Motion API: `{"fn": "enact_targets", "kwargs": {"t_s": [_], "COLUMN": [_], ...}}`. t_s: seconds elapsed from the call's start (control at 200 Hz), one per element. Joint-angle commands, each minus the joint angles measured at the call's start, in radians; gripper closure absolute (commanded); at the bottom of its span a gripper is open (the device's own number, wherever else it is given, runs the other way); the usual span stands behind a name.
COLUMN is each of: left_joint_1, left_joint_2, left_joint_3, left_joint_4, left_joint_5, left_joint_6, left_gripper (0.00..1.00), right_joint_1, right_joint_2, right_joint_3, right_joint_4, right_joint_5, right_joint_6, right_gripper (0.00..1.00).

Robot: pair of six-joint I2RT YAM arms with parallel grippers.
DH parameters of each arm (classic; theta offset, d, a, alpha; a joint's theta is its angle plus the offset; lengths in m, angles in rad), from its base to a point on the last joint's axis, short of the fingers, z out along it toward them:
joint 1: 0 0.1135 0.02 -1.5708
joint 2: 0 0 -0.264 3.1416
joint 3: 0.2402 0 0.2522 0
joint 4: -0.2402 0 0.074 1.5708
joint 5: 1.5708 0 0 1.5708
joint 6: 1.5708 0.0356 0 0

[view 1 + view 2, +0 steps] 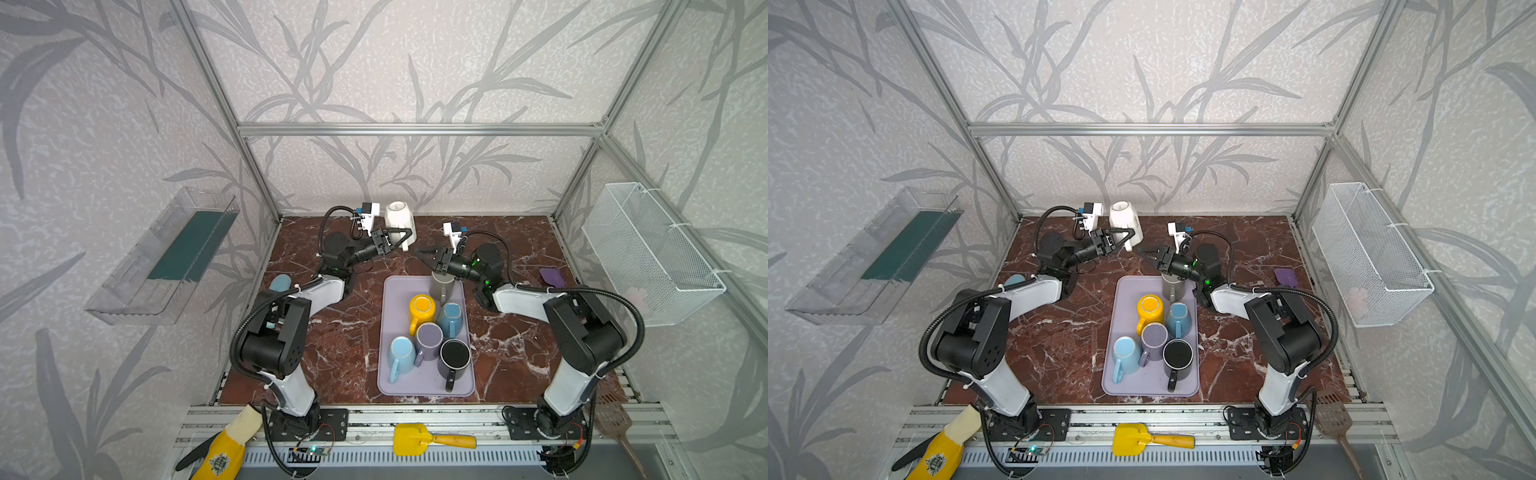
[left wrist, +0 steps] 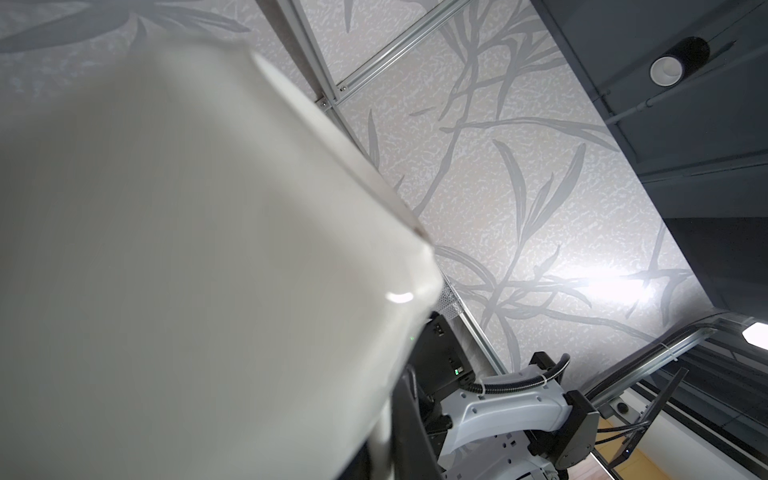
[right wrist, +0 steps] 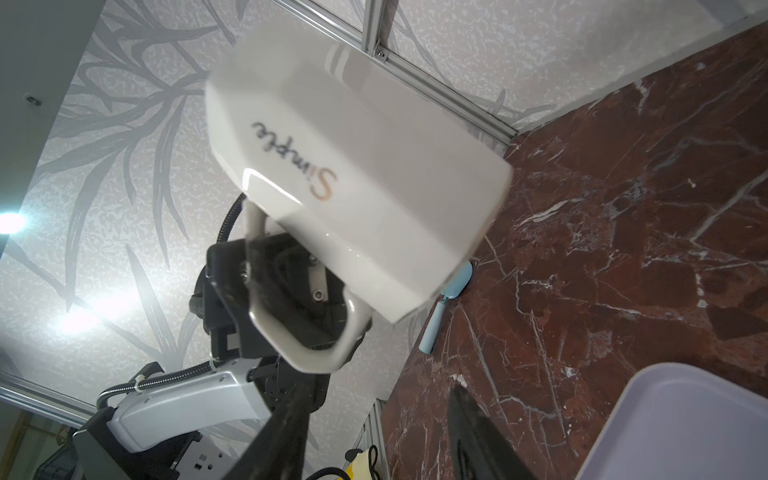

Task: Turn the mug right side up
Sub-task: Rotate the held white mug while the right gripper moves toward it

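Observation:
A white mug (image 1: 398, 219) (image 1: 1124, 219) lettered "Simple" hangs in the air over the back of the table. It is tilted, with its ringed base uppermost and its mouth facing down towards the front. My left gripper (image 1: 400, 237) (image 1: 1121, 239) is shut on the mug's handle (image 3: 307, 353). In the left wrist view the mug's body (image 2: 187, 249) fills most of the picture. My right gripper (image 1: 424, 253) (image 1: 1144, 252) (image 3: 378, 449) stands open just right of the mug, pointing at it, with nothing between its fingers (image 3: 282, 436).
A lavender tray (image 1: 388, 386) (image 1: 1190, 388) near the front middle holds several mugs. A blue brush (image 1: 280, 282) lies at the left edge of the table and a purple piece (image 1: 552, 276) at the right. A wire basket (image 1: 648, 249) hangs on the right wall.

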Motion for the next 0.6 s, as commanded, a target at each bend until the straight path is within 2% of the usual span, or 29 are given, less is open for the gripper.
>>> {"fn": "enact_targets", "kwargs": {"t_s": [0.0, 0.11, 0.595], "left_joint_1": [-0.008, -0.010, -0.022], "left_joint_2": [-0.003, -0.009, -0.015], "left_joint_3": [0.074, 0.068, 0.125], "left_joint_4": [0.210, 0.209, 0.209], "left_joint_5": [-0.004, -0.008, 0.034], "left_joint_6": [-0.058, -0.048, -0.030], "left_gripper": [1.00, 1.00, 1.00], "right_joint_1": [0.005, 0.005, 0.010], "right_joint_2": [0.032, 0.080, 0.029], "right_joint_3": [0.001, 0.028, 0.071], "right_joint_4": [0.188, 0.293, 0.293], "right_joint_5": [0.001, 0.013, -0.011], "right_joint_6": [0.097, 0.174, 0.276], "right_gripper": [0.46, 0.46, 0.53]}}
